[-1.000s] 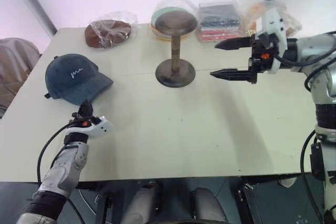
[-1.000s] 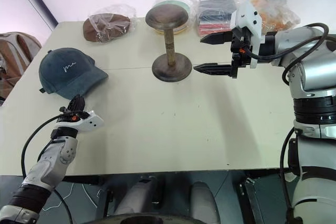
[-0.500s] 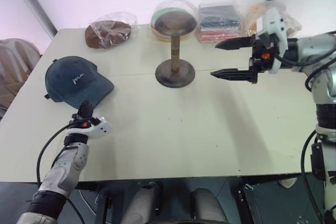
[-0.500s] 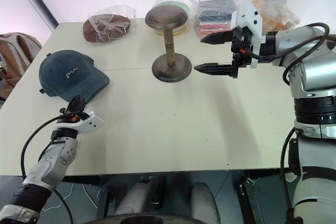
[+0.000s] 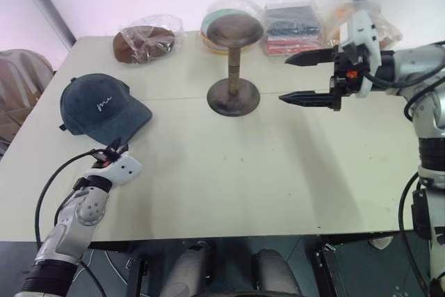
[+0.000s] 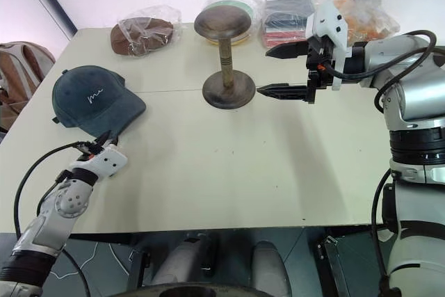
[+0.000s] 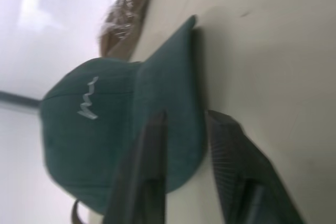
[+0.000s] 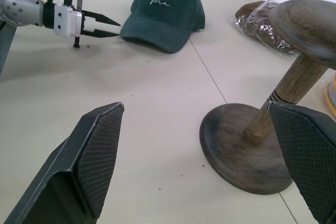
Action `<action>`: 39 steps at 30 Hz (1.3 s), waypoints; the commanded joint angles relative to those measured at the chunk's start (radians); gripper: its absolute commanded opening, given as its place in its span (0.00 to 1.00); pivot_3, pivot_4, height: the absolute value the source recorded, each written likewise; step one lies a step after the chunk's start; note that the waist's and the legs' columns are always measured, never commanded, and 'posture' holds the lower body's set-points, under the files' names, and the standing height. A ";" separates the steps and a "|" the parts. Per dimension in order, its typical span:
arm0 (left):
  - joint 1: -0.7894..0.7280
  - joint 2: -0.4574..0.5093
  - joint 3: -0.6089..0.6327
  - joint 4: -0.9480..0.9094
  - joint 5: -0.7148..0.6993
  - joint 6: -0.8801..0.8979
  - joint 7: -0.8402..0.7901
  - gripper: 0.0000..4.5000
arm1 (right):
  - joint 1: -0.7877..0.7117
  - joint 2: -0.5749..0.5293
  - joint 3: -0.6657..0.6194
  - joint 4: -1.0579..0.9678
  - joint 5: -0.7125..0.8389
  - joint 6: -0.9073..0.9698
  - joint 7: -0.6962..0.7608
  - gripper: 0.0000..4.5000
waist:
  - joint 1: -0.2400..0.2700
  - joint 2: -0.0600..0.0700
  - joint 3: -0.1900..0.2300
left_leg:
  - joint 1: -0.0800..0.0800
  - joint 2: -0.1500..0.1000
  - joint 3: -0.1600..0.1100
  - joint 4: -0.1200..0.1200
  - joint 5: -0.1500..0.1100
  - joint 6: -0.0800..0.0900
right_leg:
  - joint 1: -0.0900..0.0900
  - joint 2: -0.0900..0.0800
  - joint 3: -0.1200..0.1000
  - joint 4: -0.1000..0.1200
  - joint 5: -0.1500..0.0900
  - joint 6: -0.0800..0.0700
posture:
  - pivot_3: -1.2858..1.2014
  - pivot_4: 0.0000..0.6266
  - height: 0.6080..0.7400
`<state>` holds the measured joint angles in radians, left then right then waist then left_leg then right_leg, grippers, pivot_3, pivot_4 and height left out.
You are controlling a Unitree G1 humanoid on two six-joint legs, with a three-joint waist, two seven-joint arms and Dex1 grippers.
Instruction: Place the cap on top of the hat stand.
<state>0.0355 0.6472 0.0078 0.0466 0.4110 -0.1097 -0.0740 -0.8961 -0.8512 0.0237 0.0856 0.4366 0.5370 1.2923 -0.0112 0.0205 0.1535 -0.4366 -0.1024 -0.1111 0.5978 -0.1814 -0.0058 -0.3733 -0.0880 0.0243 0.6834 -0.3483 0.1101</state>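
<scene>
So, nothing's placed yet. The cap (image 5: 103, 108) is lying flat on the table (image 5: 229, 172), near the robot's left edge, brim toward the front edge; it's well apart from the hat stand (image 5: 234, 67), which is standing upright w/ its domed top bare, further back near the middle.

The left gripper (image 8: 105, 27) is sitting low over the table just at the brim's tip, fingers (image 7: 149, 171) parted a bit. In the left wrist view one finger is lying across the brim, the other beside its edge, so it's lining up for a pinch, not gripping anything yet. The right gripper (image 5: 302, 76) is hanging in the air beside the stand, jaws wide apart, holding nothing.

Left to do, I'd judge: grab, lift, carry over, set on the dome, i.e. basically the whole job.

The table is pale beige w/ a faint seam running across it. Along the back edge bagged hats (image 5: 144, 43) and other bagged goods (image 5: 292, 24) are sitting. Behind that a plain white wall is showing, and something brown is sitting off the left side.
</scene>
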 commanded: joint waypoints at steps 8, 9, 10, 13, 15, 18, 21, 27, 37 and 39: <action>-0.147 0.093 0.055 -0.113 -0.001 0.200 -0.178 0.89 | -0.026 0.004 -0.029 -0.008 0.008 -0.023 -0.001 1.00 | 0.001 -0.007 0.004 | -0.001 0.000 -0.001 0.000 0.000 0.000 | -0.001 0.000 -0.001 0.000 0.000 0.000 | 0.52 0.24 1.00; -0.171 0.101 0.049 -0.107 -0.008 0.237 -0.214 0.89 | -0.026 0.005 -0.029 -0.007 0.008 -0.024 -0.002 1.00 | 0.000 -0.008 0.005 | -0.001 0.000 -0.001 0.000 0.000 0.000 | -0.001 0.000 -0.001 0.000 0.000 0.000 | 0.52 0.24 1.00; -0.186 0.106 0.043 -0.105 -0.013 0.262 -0.238 0.89 | -0.026 0.005 -0.030 -0.007 0.008 -0.024 -0.002 1.00 | -0.001 -0.008 0.005 | -0.001 0.000 -0.001 0.000 0.000 0.000 | -0.001 0.001 -0.001 0.000 0.000 0.000 | 0.52 0.24 1.00; -0.228 0.126 0.021 -0.091 -0.007 0.306 -0.294 0.89 | -0.025 0.007 -0.030 -0.008 0.008 -0.026 -0.005 1.00 | -0.004 -0.008 0.005 | -0.002 0.000 -0.001 0.000 0.000 0.000 | -0.002 0.000 -0.001 0.000 0.000 0.000 | 0.52 0.24 1.00; -0.250 0.133 0.009 -0.084 -0.007 0.328 -0.327 0.89 | -0.023 0.006 -0.031 -0.010 0.009 -0.027 -0.007 1.00 | -0.005 -0.008 0.005 | -0.003 0.000 -0.001 0.000 0.000 0.000 | -0.003 0.001 -0.001 0.000 0.000 0.000 | 0.52 0.24 1.00; -0.266 0.134 0.000 -0.086 -0.008 0.369 -0.369 0.89 | -0.018 0.003 -0.036 -0.016 0.011 -0.026 -0.011 1.00 | -0.004 -0.009 0.005 | -0.005 0.000 -0.001 0.000 0.001 -0.001 | -0.004 0.001 -0.001 0.000 0.000 0.000 | 0.52 0.24 1.00; -0.255 0.134 -0.004 -0.118 -0.005 0.393 -0.399 0.89 | -0.008 -0.004 -0.043 -0.024 0.014 -0.023 -0.016 1.00 | -0.003 -0.009 0.005 | -0.005 0.000 -0.001 0.000 0.001 -0.001 | -0.004 0.001 -0.001 0.000 0.000 0.000 | 0.52 0.24 1.00; -0.182 0.129 0.014 -0.223 0.009 0.421 -0.404 0.89 | 0.000 -0.011 -0.048 -0.029 0.017 -0.021 -0.017 1.00 | -0.004 -0.009 0.005 | -0.005 0.000 -0.001 0.000 0.001 -0.001 | -0.005 0.001 -0.001 0.000 0.000 0.000 | 0.52 0.24 1.00; -0.178 0.113 0.016 -0.268 0.077 0.408 -0.292 0.89 | -0.020 0.000 -0.031 -0.012 0.011 -0.028 -0.006 1.00 | -0.001 -0.010 0.006 | -0.005 0.000 -0.001 0.000 0.001 -0.001 | -0.005 0.001 -0.001 0.000 0.000 0.000 | 0.52 0.24 1.00; -0.188 0.104 0.008 -0.241 0.087 0.401 -0.268 0.89 | -0.025 0.001 -0.029 -0.006 0.009 -0.030 -0.002 1.00 | -0.001 -0.010 0.006 | -0.005 0.000 -0.001 0.000 0.001 -0.001 | -0.005 0.001 -0.001 0.000 0.000 0.000 | 0.52 0.24 1.00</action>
<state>-0.1380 0.7528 0.0064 -0.1968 0.4782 0.3031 -0.3710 -0.8859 -0.8461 0.0214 0.0880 0.4366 0.5213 1.2855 -0.0122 0.0102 0.1596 -0.4417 -0.1023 -0.1118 0.5981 -0.1806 -0.0067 -0.3780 -0.0874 0.0233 0.6838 -0.3482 0.1103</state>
